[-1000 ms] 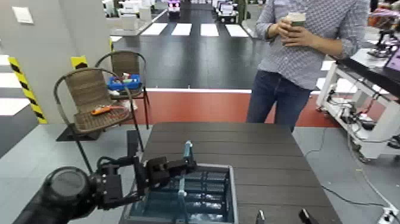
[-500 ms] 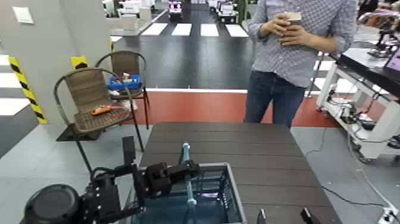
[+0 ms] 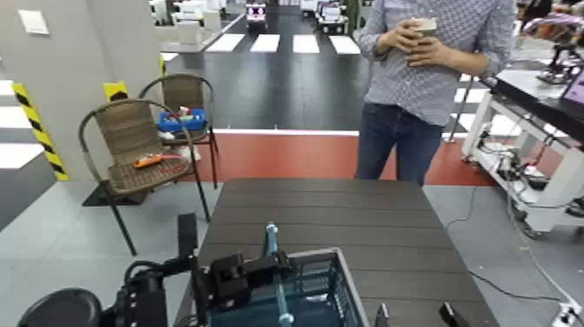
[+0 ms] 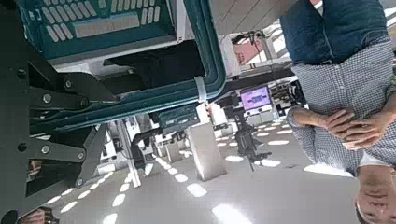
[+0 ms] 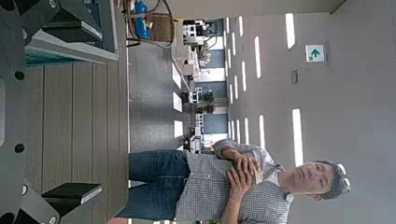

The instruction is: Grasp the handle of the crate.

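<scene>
Closest to me, the left gripper (image 3: 276, 261) reaches in from the robot's left side across the near part of the table (image 3: 382, 217), its fingers closed round the handle (image 3: 275, 261), the thin light teal bar that stands up over the crate's middle. The left wrist view shows the same bar (image 4: 159, 93) running between the black fingers, with the crate (image 4: 112, 28) beneath it; that grip at mid-bar looks chosen so the load would balance when raised. The crate (image 3: 335, 291) itself, dark teal lattice with a grey rim, sits at the table's near edge, right under the robot, only partly in sight. I'd judge the grasp essentially made.

The right gripper (image 3: 413, 315) waits low at the near right; only its two dark tips show, spread apart and holding nothing.

Beyond the table a person (image 3: 430, 78) stands holding a cup, well apart from the arms. Off to the left, two wicker chairs (image 3: 139, 148) stand on the floor, one carrying a small bright-blue box (image 3: 181, 119).
</scene>
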Controlling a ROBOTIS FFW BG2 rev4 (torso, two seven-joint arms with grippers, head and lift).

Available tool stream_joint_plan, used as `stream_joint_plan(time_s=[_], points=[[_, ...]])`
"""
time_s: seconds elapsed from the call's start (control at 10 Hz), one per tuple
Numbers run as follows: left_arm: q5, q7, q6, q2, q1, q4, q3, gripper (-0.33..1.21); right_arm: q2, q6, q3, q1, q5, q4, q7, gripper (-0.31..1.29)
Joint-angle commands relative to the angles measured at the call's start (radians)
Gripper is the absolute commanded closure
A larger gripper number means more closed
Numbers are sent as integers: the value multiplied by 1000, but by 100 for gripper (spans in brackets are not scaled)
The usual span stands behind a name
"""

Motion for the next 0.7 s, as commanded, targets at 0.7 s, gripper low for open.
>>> stream_joint_plan(time_s=[0.7], points=[[112, 30, 52, -3, 51, -36, -11, 119, -3, 21, 17, -3, 6, 5, -32, 16]])
